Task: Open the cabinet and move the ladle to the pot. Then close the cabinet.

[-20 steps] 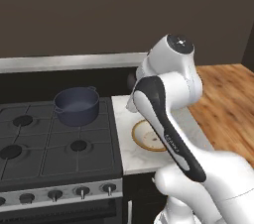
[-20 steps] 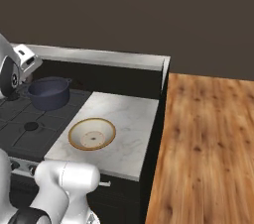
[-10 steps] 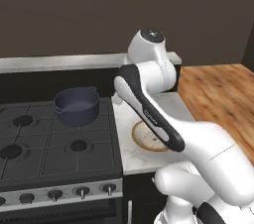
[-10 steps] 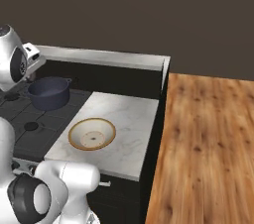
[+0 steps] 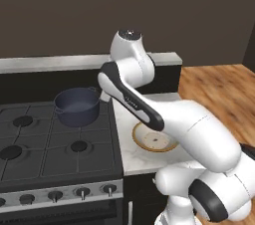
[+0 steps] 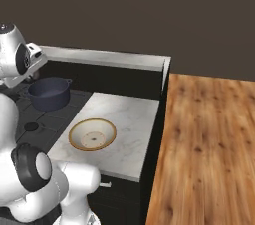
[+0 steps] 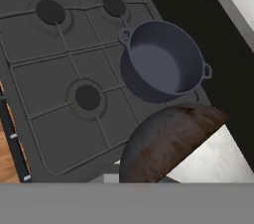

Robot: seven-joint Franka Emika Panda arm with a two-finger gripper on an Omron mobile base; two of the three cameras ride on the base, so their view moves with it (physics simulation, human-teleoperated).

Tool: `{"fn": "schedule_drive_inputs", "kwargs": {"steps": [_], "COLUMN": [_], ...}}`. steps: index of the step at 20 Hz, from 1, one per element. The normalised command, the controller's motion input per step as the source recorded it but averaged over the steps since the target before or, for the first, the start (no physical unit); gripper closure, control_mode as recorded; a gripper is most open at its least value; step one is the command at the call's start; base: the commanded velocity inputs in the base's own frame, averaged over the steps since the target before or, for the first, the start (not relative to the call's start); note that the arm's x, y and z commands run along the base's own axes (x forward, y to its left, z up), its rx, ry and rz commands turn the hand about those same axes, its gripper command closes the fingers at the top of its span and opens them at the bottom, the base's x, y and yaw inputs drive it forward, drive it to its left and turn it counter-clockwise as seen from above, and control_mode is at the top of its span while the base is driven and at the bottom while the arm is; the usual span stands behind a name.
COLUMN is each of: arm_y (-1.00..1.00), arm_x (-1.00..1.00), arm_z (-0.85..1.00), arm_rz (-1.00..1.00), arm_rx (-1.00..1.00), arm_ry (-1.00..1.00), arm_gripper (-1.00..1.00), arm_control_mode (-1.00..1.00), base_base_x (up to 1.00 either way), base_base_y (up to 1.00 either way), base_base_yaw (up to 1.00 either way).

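In the hand view the ladle's round brownish bowl (image 7: 168, 143) hangs close below the camera and hides my fingertips, so the ladle appears to be carried in my shut gripper. Just beyond it stands the dark blue-grey pot (image 7: 163, 62) with its two loop handles, empty, on the stove's back right burner. The bowl of the ladle sits over the edge between stove and counter, a little short of the pot. The pot (image 5: 77, 105) also shows in the left base view, with my wrist just to its right, and in the right base view (image 6: 49, 93). The cabinet is in view under the counter.
A black gas stove (image 5: 50, 144) with several burners lies left of a white marble counter (image 6: 129, 129). A shallow cream bowl with a tan rim (image 6: 92, 134) rests on the counter. A wooden surface (image 6: 209, 139) runs along the right. A low ledge (image 6: 109, 58) borders the back.
The arm has swung left from above the cream bowl toward the stove, bringing the hand close to the pot's right side. The pot and the bowl have stayed put.
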Motion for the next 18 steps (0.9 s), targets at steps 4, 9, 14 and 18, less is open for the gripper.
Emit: {"fn": "schedule_drive_inputs", "kwargs": {"steps": [4, 9, 14, 18], "arm_y": [0.29, 0.28, 0.29, 0.23], "arm_x": [0.56, 0.57, 0.56, 0.49], "arm_z": [-0.29, -0.25, -0.31, -0.31], "arm_rz": [0.0, 0.0, 0.0, 0.0], "arm_rx": [-0.06, -0.03, -0.04, -0.04], "arm_ry": [0.08, 0.12, 0.09, 0.04], "arm_gripper": [1.0, 1.0, 1.0, 1.0], "arm_control_mode": [-1.0, -1.0, -1.0, -1.0], "base_base_x": [0.0, 0.0, 0.0, 0.0], "base_base_y": [0.0, 0.0, 0.0, 0.0], "base_base_yaw": [0.0, 0.0, 0.0, 0.0]}}
